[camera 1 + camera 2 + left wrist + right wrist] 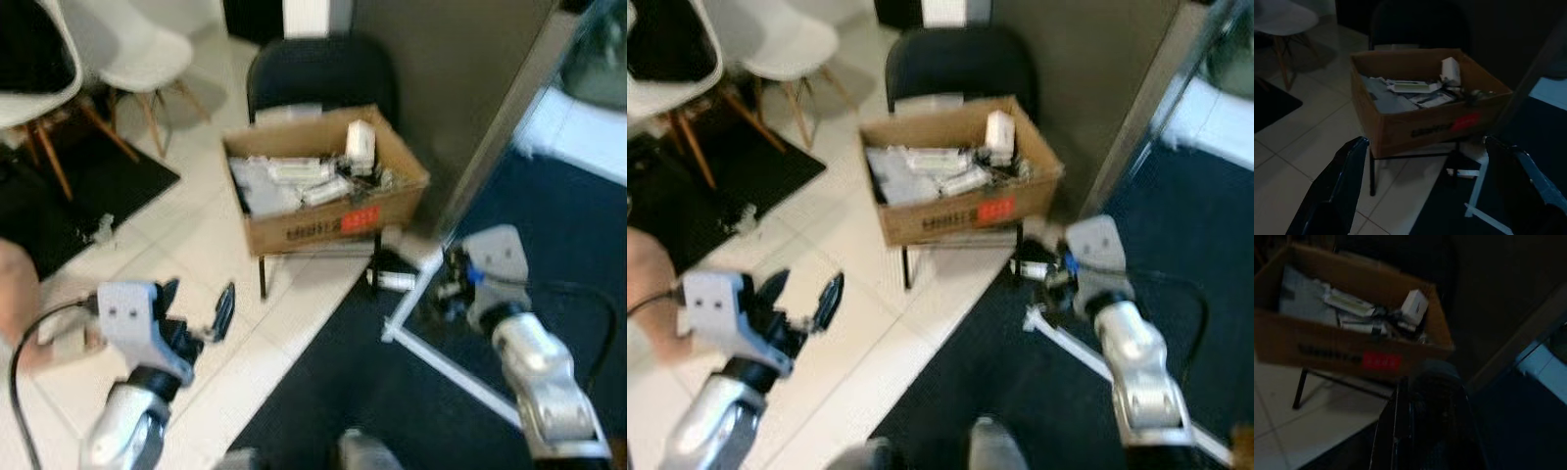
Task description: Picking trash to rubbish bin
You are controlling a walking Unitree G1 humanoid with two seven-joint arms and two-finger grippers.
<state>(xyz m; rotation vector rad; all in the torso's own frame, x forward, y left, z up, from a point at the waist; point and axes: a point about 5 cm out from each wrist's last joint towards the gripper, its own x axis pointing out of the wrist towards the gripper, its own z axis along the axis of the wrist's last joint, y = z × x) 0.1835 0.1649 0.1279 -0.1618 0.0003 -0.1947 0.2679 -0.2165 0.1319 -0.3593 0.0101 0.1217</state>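
The left gripper is held low over the white tiled floor with its two black fingers spread wide apart and nothing between them. The right gripper sits further forward, at the edge of the dark carpet, and in the right wrist view its fingers are pressed close around a dark rounded object that is too dim to identify. Ahead of both, between them, a cardboard box with a red label rests on a black chair; it holds papers, flat packets and a small white carton standing near its far right corner. A small white bottle-like piece of trash lies on the carpet just below the box, near the right gripper; the left wrist view shows it beside a white bar. White chairs and a black mat lie to the left. The head views are blurred, both wrist views dark.
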